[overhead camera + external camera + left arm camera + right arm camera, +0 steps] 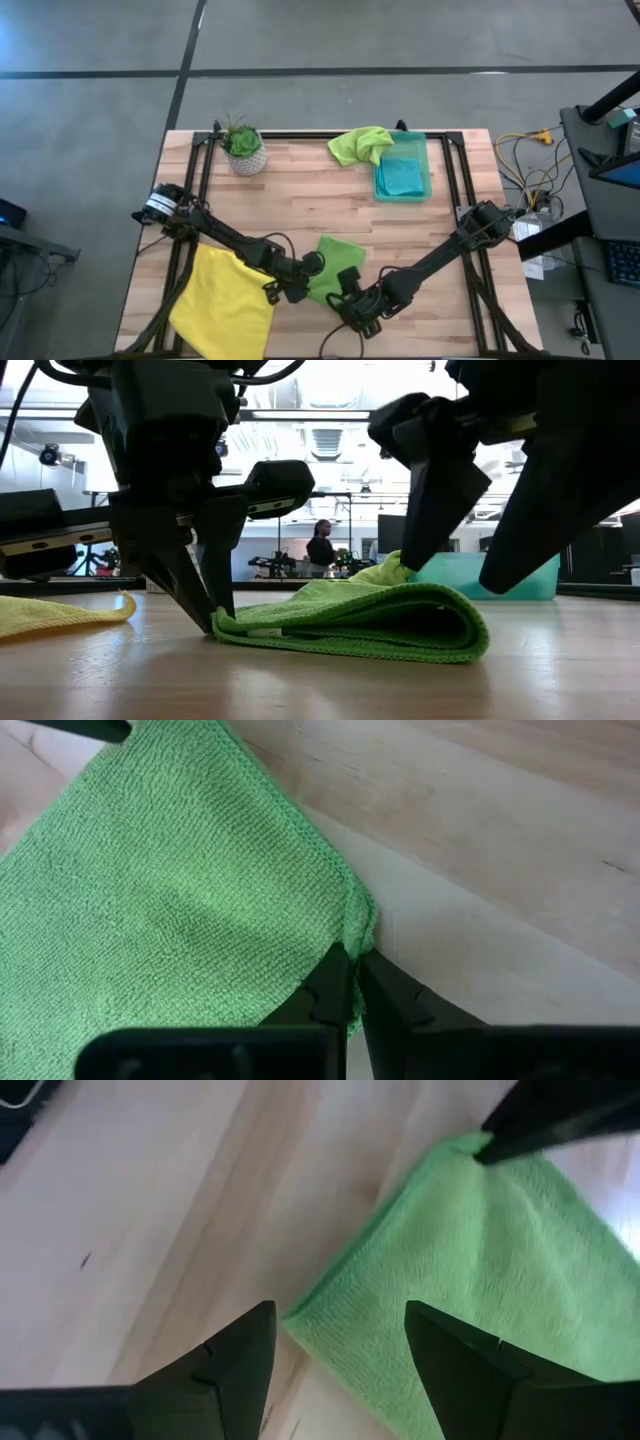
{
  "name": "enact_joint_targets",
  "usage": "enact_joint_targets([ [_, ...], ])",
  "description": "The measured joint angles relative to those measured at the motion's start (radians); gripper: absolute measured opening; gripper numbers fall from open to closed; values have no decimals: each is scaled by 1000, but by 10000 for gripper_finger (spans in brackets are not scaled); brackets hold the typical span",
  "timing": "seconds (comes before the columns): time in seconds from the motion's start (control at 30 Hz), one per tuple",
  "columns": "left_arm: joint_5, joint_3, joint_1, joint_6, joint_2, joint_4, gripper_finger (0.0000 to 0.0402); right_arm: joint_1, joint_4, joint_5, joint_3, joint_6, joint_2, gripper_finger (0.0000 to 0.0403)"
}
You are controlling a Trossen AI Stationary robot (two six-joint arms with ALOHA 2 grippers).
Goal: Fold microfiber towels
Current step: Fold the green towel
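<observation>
Step in hand looked like the second fold of the lime green towel [335, 262], already doubled over once and lying flat near the front edge of the table [300, 190]. The left gripper [352, 982] was clenched on the towel's corner, cloth bunched right between the fingertips, tips down at the wood. The right gripper [340, 1342] stood released, its jaws straddling the opposite near corner, with that corner in the gap but not yet pinched.

Next move likely called for the right jaws to close on that corner, then both to lift and carry the edge across evenly.

The green bin [402, 170] sat well beyond both grippers, holding a teal towel [400, 175]; another lime towel [362, 145] was draped over its rim. The yellow towel [225, 300] lay just outside the left jaws.
</observation>
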Motion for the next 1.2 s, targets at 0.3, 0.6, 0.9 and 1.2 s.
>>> enact_joint_targets([
  [0.3, 2, 1, 0, -2, 0, -1, 0, -3, 24, -94, -72, -19, 0, 219],
  [0.6, 6, 0, 1, -32, 0, 5, 0, -33, 66, -94, -77, -14, 0, 219],
  [0.9, 13, -2, 6, -54, 0, 20, 0, -51, 134, -160, -125, -18, 0, 219],
  [1.2, 30, -2, 22, -113, 0, 33, 0, -51, 156, -152, -142, -12, -1, 179],
])
